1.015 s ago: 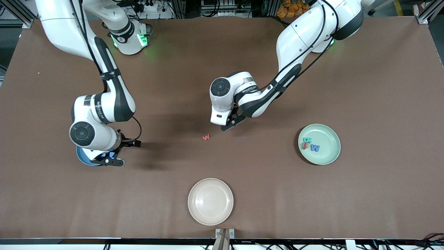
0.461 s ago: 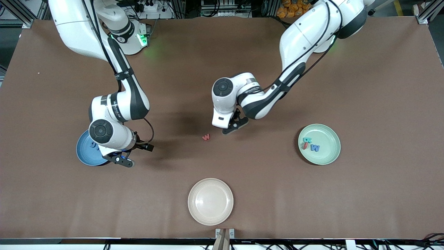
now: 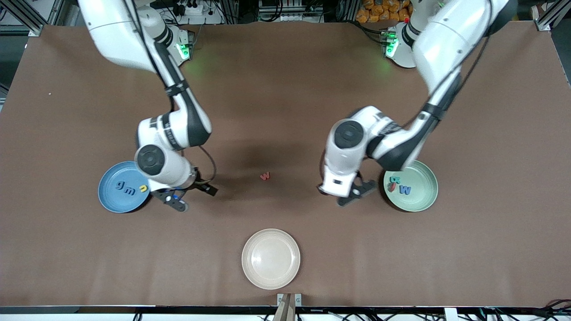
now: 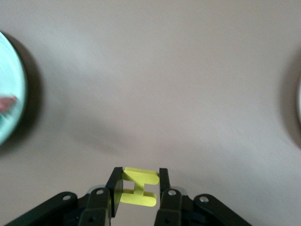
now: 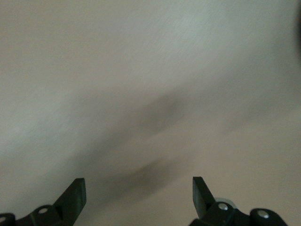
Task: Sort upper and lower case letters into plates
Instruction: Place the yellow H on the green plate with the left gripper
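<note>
My left gripper [image 3: 352, 196] hangs just beside the pale mint plate [image 3: 421, 176], toward the table's middle. It is shut on a yellow H-shaped letter [image 4: 139, 187], pinched flat between both fingers [image 4: 115, 181]. The mint plate holds a teal letter [image 3: 394, 180], a red one [image 3: 391, 187] and a blue one [image 3: 405, 190]. My right gripper [image 3: 176, 203] is open and empty [image 5: 138, 181] next to the blue plate [image 3: 111, 200]. That plate holds a blue g [image 3: 120, 184], a blue m [image 3: 130, 191] and a yellow u [image 3: 143, 188]. A red-pink w [image 3: 265, 176] lies on the mat between the arms.
A cream-beige plate [image 3: 271, 258] sits empty near the front edge, nearer the camera than the w. Brown mat [image 3: 285, 89] covers the whole table, with wide bare stretches toward the robots' bases and at both ends.
The left arm swung from beside the w over to the mint plate's edge. The right arm moved off the blue plate toward the table's middle, uncovering the plate's letters.
</note>
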Tool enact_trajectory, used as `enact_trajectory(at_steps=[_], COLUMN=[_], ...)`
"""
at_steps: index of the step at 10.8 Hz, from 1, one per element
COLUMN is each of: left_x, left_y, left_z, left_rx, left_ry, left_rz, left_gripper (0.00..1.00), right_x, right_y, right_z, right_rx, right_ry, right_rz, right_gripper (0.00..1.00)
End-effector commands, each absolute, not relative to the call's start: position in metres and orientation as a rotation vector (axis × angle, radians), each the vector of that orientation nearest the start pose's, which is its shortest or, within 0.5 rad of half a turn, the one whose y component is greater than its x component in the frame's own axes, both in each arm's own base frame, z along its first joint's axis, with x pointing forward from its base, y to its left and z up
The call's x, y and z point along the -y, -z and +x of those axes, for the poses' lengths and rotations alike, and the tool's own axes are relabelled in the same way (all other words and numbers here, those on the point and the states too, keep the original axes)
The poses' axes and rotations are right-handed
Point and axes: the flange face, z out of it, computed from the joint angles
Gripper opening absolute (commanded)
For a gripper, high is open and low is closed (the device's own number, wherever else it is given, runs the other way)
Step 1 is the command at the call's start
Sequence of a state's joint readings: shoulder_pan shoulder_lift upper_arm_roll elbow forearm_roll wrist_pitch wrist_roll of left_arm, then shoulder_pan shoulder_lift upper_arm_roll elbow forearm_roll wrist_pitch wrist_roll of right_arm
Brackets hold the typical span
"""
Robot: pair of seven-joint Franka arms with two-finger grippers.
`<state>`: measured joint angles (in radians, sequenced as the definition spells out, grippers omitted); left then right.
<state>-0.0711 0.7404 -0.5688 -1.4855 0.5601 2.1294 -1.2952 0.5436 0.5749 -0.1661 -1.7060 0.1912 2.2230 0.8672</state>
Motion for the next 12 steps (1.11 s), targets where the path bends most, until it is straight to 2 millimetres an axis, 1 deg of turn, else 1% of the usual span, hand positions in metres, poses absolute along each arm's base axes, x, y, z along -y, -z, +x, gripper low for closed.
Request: enact_trajectory(at_steps=[1, 2, 3, 4, 5, 6, 7, 8, 9, 10, 11, 12], left_x=[0.272, 0.236, 0.211, 0.182, 0.158, 0.137, 0.129, 0.127, 0.126, 0.127, 0.126, 0.13], left_y=[-0.277, -0.268, -0.261, -0.253, -0.254, -0.254, -0.256, -0.264, -0.273, -0.281, -0.294, -0.318], left_z=[0.642, 0.65, 0.653, 0.654, 0.647, 0.642, 0.64, 0.642, 0.644, 0.644, 0.644, 0.644], left_rx=[0.636, 0.613, 0.591, 0.568, 0.518, 0.485, 0.485, 0.507, 0.504, 0.502, 0.503, 0.499], left_ry=[0.045, 0.003, -0.033, -0.069, -0.092, -0.113, -0.12, -0.1, -0.084, -0.074, -0.059, -0.008], left_rz=[-2.971, -2.957, -2.948, -2.942, -2.932, -2.926, -2.928, -2.926, -2.925, -2.915, -2.903, -2.902], left_gripper=[0.0, 0.0, 0.0, 0.0, 0.0, 0.0, 0.18, 0.97, 1.0, 1.0, 1.0, 1.0], right_x=[-0.317, -0.335, -0.357, -0.37, -0.381, -0.381, -0.387, -0.402, -0.406, -0.407, -0.415, -0.417], right_y=[-0.25, -0.239, -0.223, -0.211, -0.204, -0.203, -0.199, -0.194, -0.195, -0.193, -0.194, -0.19], right_z=[0.599, 0.59, 0.579, 0.572, 0.569, 0.57, 0.571, 0.567, 0.566, 0.566, 0.565, 0.564], right_rx=[-1.07, -1.113, -1.181, -1.272, -1.309, -1.375, -1.437, -1.478, -1.51, -1.516, -1.526, -1.527], right_ry=[-0.063, -0.055, -0.033, -0.006, 0.022, 0.028, 0.027, 0.028, 0.028, 0.024, 0.012, 0.009], right_rz=[-2.902, -2.889, -2.858, -2.809, -2.77, -2.727, -2.695, -2.672, -2.649, -2.646, -2.629, -2.629], right_gripper=[1.0, 1.0, 1.0, 1.0, 1.0, 1.0, 1.0, 1.0, 1.0, 1.0, 1.0, 1.0])
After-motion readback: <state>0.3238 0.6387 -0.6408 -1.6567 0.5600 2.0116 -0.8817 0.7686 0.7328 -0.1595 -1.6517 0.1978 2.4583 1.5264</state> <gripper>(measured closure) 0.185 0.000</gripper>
